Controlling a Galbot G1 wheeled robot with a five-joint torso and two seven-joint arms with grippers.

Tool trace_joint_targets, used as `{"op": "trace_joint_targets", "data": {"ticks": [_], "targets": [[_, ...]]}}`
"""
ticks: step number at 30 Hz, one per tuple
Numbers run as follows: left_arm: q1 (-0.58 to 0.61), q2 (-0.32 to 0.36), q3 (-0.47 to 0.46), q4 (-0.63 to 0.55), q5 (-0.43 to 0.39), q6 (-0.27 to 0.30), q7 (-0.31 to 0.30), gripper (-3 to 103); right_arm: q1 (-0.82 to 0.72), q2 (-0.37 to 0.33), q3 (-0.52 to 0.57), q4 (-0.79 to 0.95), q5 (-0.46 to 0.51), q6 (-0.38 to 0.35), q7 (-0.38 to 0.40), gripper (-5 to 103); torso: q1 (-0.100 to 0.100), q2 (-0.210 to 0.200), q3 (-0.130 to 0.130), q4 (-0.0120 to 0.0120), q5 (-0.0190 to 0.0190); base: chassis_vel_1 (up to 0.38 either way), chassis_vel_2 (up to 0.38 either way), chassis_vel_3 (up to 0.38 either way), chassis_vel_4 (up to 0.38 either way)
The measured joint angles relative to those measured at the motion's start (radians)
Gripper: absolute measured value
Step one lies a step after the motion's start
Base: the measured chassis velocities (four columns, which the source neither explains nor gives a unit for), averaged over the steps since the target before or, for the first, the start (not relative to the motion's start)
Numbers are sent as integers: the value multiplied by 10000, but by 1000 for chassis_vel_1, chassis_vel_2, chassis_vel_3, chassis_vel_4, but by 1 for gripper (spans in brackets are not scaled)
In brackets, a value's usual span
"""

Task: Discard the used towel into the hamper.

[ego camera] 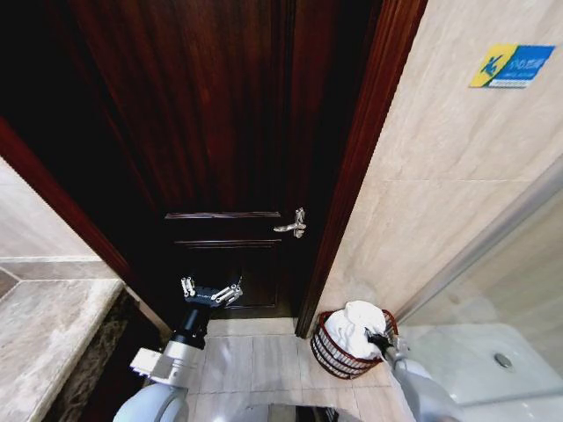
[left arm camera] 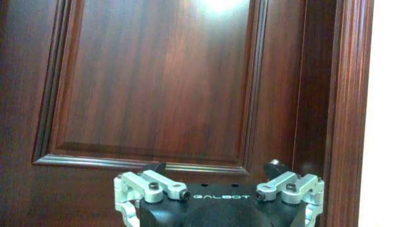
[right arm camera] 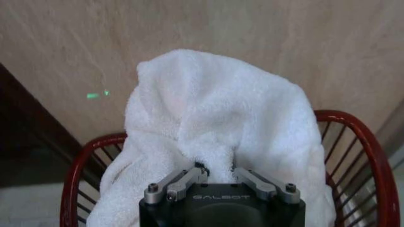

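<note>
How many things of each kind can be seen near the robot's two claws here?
Towel, white, in the basket, pinched by the right gripper: 1
Hamper, reddish-brown: 1
Door handle, silver: 1
Wall sign, blue and yellow: 1
Left gripper, open, facing the door.
Total: 4

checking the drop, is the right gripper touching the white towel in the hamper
Touching. The right wrist view shows the right gripper with its fingers pressed into a fold of the white towel, which sits piled in the hamper.
</note>
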Motion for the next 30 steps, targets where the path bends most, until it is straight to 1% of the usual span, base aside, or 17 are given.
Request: {"op": "trace_joint_targets", "data": {"ticks": [1,2,5,6,9,10,13,17,23,30], "targets": [[0,0,0,0,0,0,0,100,0,0,0,0,0,0,0,10,0,0,0,0,0,0,0,0,0],[0,0,0,0,0,0,0,100,244,44,24,-252,-424,-43,25,10,0,0,0,1,0,0,0,0,0],[0,0,0,0,0,0,0,100,775,162,40,-767,-1193,-285,228,10,0,0,0,3,0,0,0,0,0],[0,0,0,0,0,0,0,100,775,162,40,-767,-1193,-285,228,10,0,0,0,3,0,0,0,0,0],[-1,0,0,0,0,0,0,100,1209,282,79,-1253,-1847,-783,482,10,0,0,0,3,1,0,0,0,0],[-1,0,0,0,0,0,0,100,1209,282,79,-1253,-1847,-783,482,10,0,0,0,3,1,0,0,0,0],[0,0,0,0,0,0,0,100,1374,312,105,-1556,-2205,-1156,737,10,0,0,0,5,4,0,0,0,0],[0,0,0,0,0,0,0,100,1363,302,109,-1653,-2286,-1359,912,10,0,0,0,2,3,0,0,0,0],[0,0,0,0,0,0,0,100,1199,330,105,-1407,-2205,-1399,936,10,-9,-23,-11,1,2,0,0,0,0],[0,0,0,0,0,0,0,100,1209,378,82,-1288,-2134,-1430,944,10,-188,-415,-218,1,1,0,0,0,0]]}}
